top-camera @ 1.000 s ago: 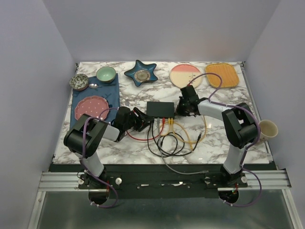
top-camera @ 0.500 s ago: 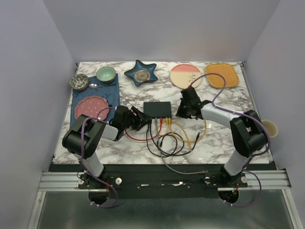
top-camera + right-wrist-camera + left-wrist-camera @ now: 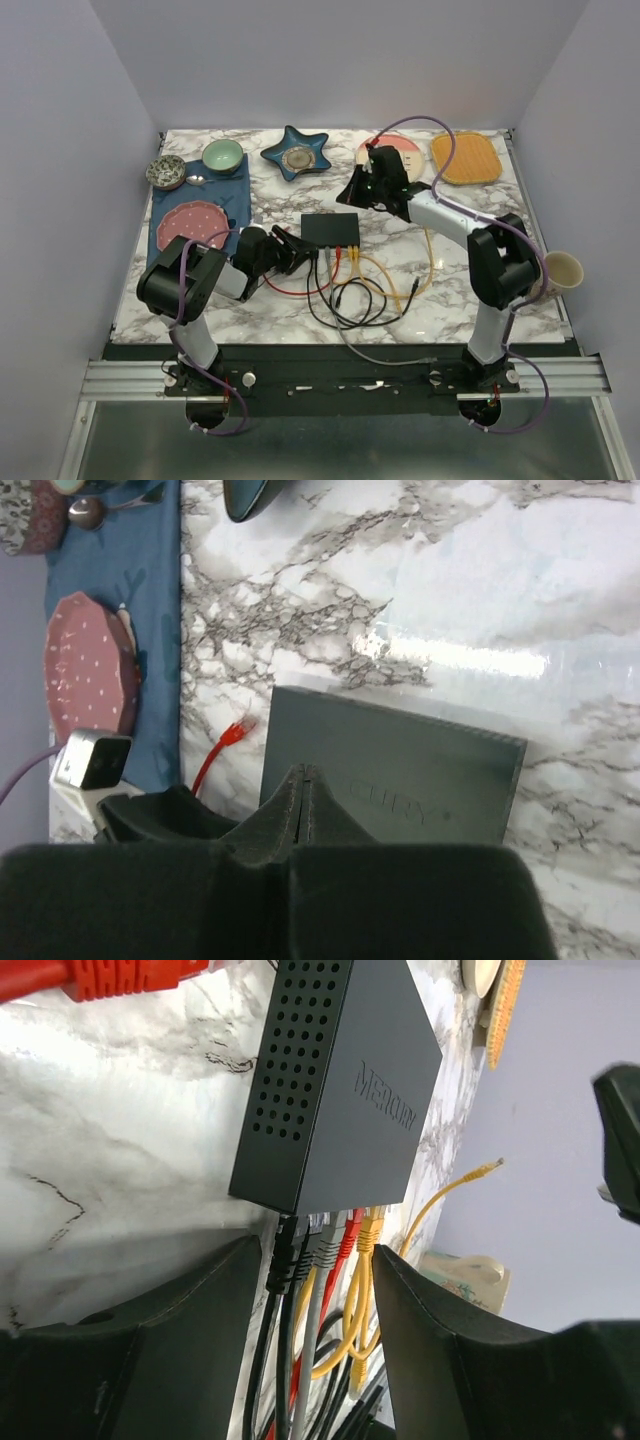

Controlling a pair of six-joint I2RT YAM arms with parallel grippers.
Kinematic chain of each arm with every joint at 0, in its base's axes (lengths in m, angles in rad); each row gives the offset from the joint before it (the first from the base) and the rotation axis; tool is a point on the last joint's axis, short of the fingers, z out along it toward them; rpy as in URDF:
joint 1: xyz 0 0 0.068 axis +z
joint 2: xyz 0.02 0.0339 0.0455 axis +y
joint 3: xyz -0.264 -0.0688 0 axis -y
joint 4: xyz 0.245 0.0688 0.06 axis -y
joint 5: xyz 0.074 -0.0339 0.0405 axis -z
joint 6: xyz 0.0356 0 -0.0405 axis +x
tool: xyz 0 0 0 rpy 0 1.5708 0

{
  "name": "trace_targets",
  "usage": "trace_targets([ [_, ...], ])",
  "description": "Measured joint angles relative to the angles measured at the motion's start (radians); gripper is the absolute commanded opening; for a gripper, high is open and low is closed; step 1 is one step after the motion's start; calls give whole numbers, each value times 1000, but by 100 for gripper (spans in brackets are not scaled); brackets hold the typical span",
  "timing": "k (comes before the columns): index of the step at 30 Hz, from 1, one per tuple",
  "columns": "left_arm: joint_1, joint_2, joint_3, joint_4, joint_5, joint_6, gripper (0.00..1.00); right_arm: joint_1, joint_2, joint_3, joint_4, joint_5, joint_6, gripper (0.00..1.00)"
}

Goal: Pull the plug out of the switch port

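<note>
The black switch (image 3: 332,229) lies mid-table with black, grey, red and yellow plugs (image 3: 345,254) in its near edge. My left gripper (image 3: 297,250) lies low at its near-left corner. In the left wrist view the gripper (image 3: 318,1252) is open, and its fingers (image 3: 160,1340) flank the row of plugs (image 3: 325,1248) below the switch (image 3: 340,1090) without closing on any. My right gripper (image 3: 354,191) is raised behind the switch. In the right wrist view it (image 3: 303,777) is shut and empty above the switch (image 3: 400,770).
A tangle of cables (image 3: 355,295) spreads in front of the switch. A loose red plug (image 3: 235,732) lies to its left. A blue cloth (image 3: 205,195) with a pink plate (image 3: 188,225), bowls (image 3: 222,156), a star dish (image 3: 296,155), a round plate (image 3: 400,148), an orange tray (image 3: 465,157) and a cup (image 3: 562,270) ring the area.
My right gripper has lifted from the switch's right side and swung up and back to behind it. The left gripper and the switch have barely moved.
</note>
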Motion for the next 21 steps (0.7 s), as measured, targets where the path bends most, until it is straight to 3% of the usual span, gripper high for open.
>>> trace_targets([
  [10,6,43,34,20,7,-18,63,-19,256,236,-89,-3,-23,1],
  [21,20,87,157,-92,34,-3,63,-24,299,214,-130,-3,-5,1],
])
